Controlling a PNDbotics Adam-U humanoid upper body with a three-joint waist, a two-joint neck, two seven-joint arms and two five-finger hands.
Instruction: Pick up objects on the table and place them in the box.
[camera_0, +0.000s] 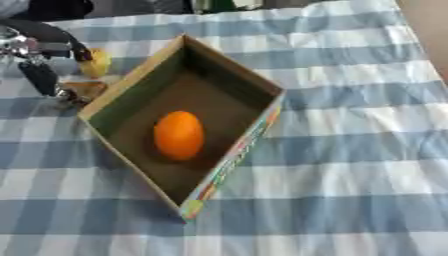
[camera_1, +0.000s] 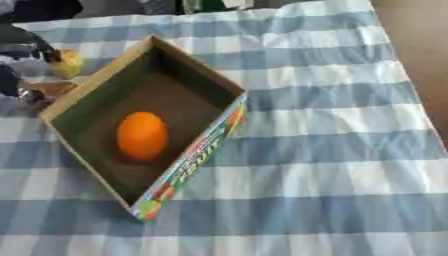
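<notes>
An open cardboard box (camera_0: 229, 70) with a colourful printed side lies askew on the blue and white checked cloth. An orange (camera_0: 179, 135) rests on its floor near the middle. Just outside the box's left wall sit a small yellow thing (camera_0: 98, 63) and, below it, a brown thing (camera_0: 86, 89). My left hand (camera_0: 35, 55), black and silver, reaches in from the upper left corner with its fingers spread open. One finger touches the yellow thing and another points down beside the brown thing. The right hand shows in neither view.
The checked cloth (camera_0: 350, 150) spreads wide to the right of the box and in front of it. A bare brown table edge (camera_1: 420, 45) runs down the far right. Dark shapes lie along the far edge at the top.
</notes>
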